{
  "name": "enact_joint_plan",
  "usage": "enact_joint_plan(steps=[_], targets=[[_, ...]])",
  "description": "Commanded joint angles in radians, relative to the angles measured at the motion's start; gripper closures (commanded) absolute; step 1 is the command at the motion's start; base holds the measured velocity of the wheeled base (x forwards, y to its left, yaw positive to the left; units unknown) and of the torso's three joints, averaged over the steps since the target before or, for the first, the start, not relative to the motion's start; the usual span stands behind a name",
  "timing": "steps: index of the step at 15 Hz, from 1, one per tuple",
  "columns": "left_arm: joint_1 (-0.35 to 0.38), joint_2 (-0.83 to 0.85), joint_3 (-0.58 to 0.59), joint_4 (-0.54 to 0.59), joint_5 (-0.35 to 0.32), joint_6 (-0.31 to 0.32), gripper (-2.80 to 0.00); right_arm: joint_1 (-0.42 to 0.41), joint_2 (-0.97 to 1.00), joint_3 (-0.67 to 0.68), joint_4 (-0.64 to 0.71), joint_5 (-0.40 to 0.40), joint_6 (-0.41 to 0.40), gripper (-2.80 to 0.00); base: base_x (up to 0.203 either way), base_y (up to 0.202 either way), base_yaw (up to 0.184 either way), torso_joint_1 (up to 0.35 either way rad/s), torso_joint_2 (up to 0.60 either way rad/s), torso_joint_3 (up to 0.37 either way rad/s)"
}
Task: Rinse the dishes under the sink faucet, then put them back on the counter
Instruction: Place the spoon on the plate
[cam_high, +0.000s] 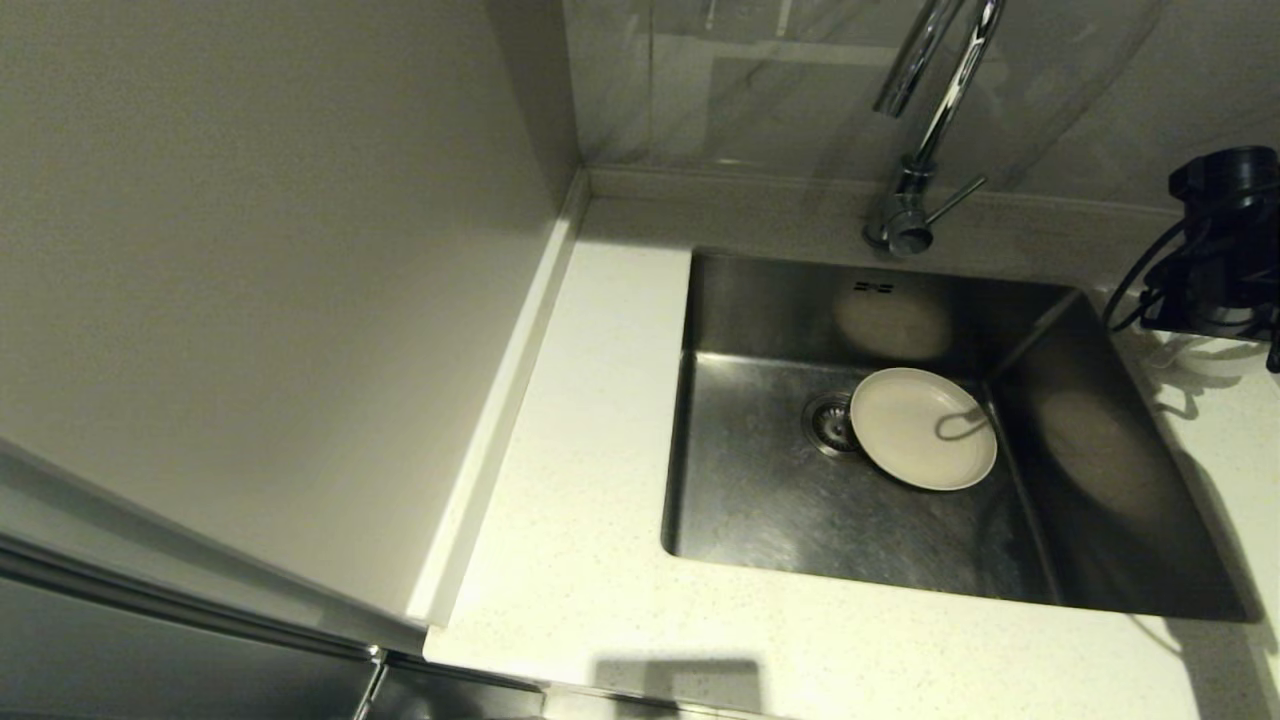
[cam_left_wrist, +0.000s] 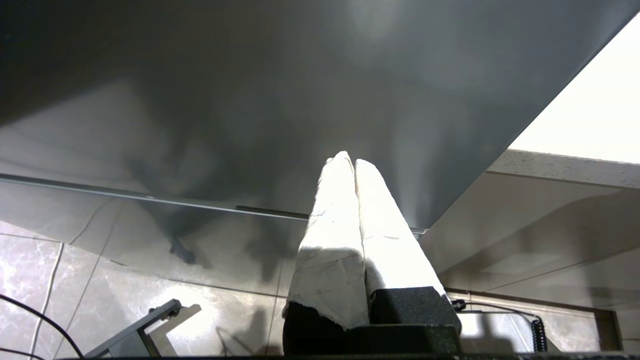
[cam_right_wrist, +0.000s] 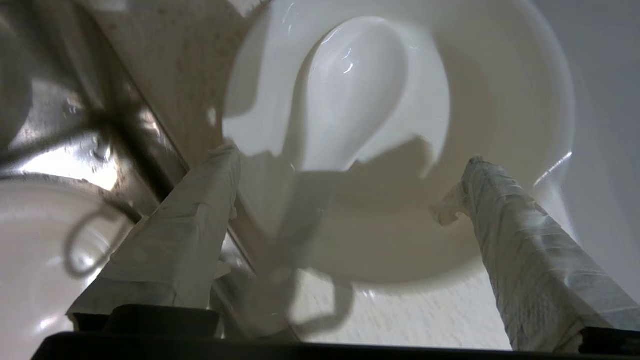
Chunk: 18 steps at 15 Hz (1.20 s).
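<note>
My right gripper (cam_right_wrist: 350, 185) is right up close in its wrist view, taped fingers (cam_right_wrist: 185, 235) spread wide and clamping nothing; the small white bowl (cam_right_wrist: 500, 100) sits between and just past them on the speckled counter (cam_right_wrist: 410, 320), with the white spoon (cam_right_wrist: 350, 95) lying inside it, scoop toward the far side; can't tell if either finger is actually touching the bowl's rim. The sink (cam_high: 760, 500) edge runs right beside the bowl; down in the basin the cream plate (cam_high: 922, 428) lies flat, just beside the round drain strainer (cam_high: 830, 422), toward my right side of the floor. The faucet (cam_high: 925, 130) stands behind the sink, its spout arching up out of the head view, thin lever (cam_high: 955, 198) sticking out to the right; my right arm only shows as a dark lump at the far right edge there. Left gripper (cam_left_wrist: 354, 162) hangs parked low near the cabinet front, its fingers pressed together on nothing.
</note>
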<state>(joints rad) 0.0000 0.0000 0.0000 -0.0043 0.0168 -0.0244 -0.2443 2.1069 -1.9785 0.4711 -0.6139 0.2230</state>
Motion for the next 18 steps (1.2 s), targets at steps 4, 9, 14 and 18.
enact_joint_plan(steps=[4, 9, 14, 18], targets=[[0.000, -0.003, 0.000, 0.000, 0.000, 0.000, 0.00, -0.010, 0.004, -0.003, -0.053, 0.006, 0.026, -2.80, 0.000, 0.000, 0.000, 0.000, 0.00, 0.000], [0.000, -0.003, 0.000, 0.000, 0.000, 0.000, 0.00, -0.017, 0.004, -0.003, -0.089, 0.020, 0.026, -2.80, 0.000, 0.000, 0.000, 0.000, 0.00, 0.000], [0.000, -0.003, 0.000, 0.000, 0.000, 0.000, 0.00, -0.017, -0.002, -0.003, -0.092, 0.016, 0.008, -2.80, 0.000, 0.000, 0.000, 0.000, 0.00, 0.000], [0.000, -0.003, 0.000, 0.000, 0.000, 0.000, 0.00, -0.031, -0.052, 0.001, -0.077, 0.022, -0.114, -2.80, 0.000, 0.000, 0.000, 0.000, 0.00, 0.000]])
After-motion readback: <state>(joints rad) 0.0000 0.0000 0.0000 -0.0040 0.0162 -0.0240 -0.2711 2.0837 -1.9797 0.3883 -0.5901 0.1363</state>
